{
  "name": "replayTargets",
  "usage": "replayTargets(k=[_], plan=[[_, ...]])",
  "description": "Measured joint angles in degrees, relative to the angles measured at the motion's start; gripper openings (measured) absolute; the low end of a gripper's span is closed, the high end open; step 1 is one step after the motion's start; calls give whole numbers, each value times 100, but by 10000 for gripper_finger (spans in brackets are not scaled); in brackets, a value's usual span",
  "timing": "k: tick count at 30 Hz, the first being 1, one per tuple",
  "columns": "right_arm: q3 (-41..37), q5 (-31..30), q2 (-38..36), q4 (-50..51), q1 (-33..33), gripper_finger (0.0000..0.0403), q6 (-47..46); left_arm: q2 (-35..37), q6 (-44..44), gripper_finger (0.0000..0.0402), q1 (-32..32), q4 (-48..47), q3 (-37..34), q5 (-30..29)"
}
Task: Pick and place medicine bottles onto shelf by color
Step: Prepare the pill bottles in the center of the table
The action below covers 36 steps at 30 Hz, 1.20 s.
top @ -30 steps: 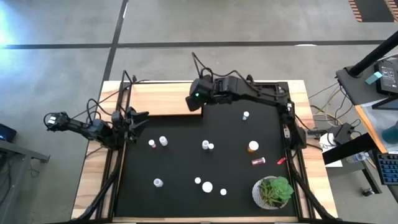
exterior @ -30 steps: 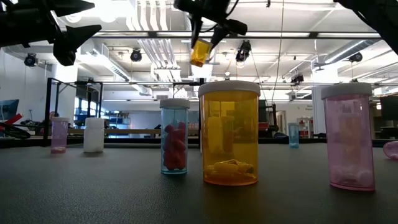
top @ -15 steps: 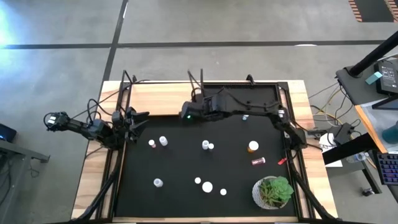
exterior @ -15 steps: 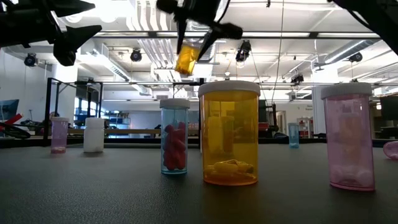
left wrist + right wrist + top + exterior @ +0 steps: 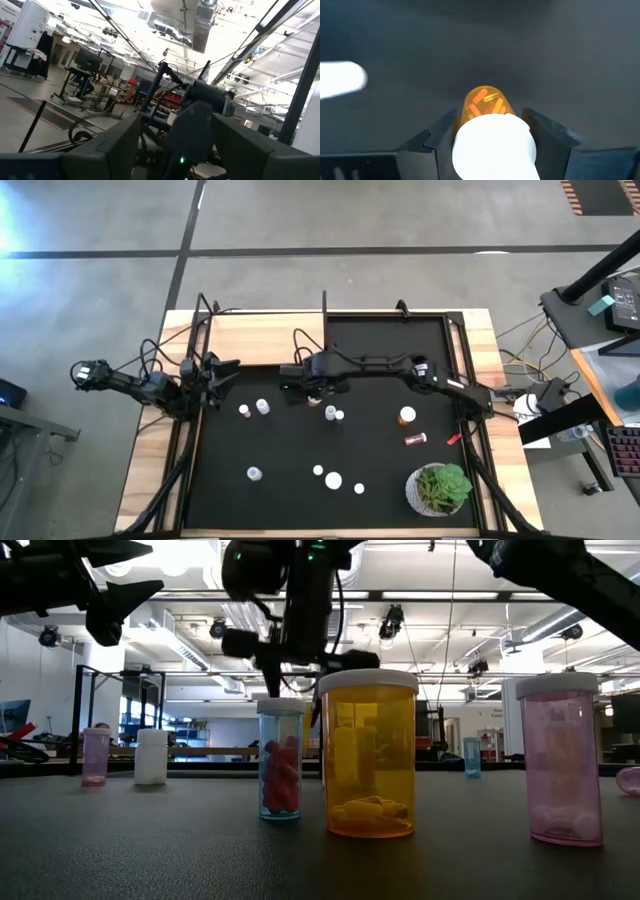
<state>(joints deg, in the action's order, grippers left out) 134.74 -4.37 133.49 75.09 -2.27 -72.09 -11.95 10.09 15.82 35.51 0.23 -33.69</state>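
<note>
Right gripper (image 5: 312,387) extended across the black mat (image 5: 290,500) from the right side of the desk (image 5: 145,480), fingers (image 5: 546,131) closed on an orange medicine bottle (image 5: 487,125), white cap toward the wrist camera, orange body and pills pointing down at the mat. Shelf (image 5: 262,340) lying just behind the gripper, along the mat's far edge; bare wood board with open surface on its left portion. Open mat immediately in front of the fingers, then two small white bottles (image 5: 334,414) near and slightly right. Further right, well apart: a white-capped orange bottle (image 5: 407,416) and a red bottle lying on its side (image 5: 415,439). To the left of the fingers, a pink bottle and a white bottle (image 5: 254,408); loose white-capped bottles (image 5: 333,479) near the front edge; potted plant (image 5: 439,488) at the front right corner. Left gripper (image 5: 222,375) parked at the mat's left edge, fingers spread, empty. Low view only: large orange bottle (image 5: 368,753), clear bottle with red capsules (image 5: 280,760) and pink bottle (image 5: 559,760) standing upright in the foreground, right arm descending behind them. Right wrist view only: grip on the bottle, plus a blurred white object (image 5: 341,79) beside it. Left wrist view: room ceiling and the far arm.
</note>
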Motion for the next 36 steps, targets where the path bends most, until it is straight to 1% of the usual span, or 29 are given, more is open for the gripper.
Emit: replayTargets(k=[12, 15, 19, 24, 27, 29, 33, 35, 36], plan=[[7, 36, 345, 101, -30, 192, 15, 5, 0, 228, 0, 6, 0, 0], [7, -4, 343, 89, -54, 203, 74, 5, 1, 228, 2, -7, 0, 1], [2, -12, 330, 105, -109, 243, 67, 2, 0, 228, 2, -8, 0, 2], [15, -19, 312, 141, -138, 310, 2, 4, 0, 228, 0, 0, 0, 0], [15, -58, 165, 206, -148, 349, 3, -12, 2, 228, 2, -7, 0, 2], [18, -187, -15, 279, -148, 370, 4, -26, 1, 228, 1, 1, 0, 1], [22, -491, -480, 509, -137, 387, 14, -35, 0, 228, 0, 1, 0, 0], [20, -890, -743, 754, -89, 388, -22, -39, 2, 228, 2, -2, 0, 2], [11, -1196, -862, 906, -43, 388, -89, -39, 1, 228, 0, -2, 0, 0]])
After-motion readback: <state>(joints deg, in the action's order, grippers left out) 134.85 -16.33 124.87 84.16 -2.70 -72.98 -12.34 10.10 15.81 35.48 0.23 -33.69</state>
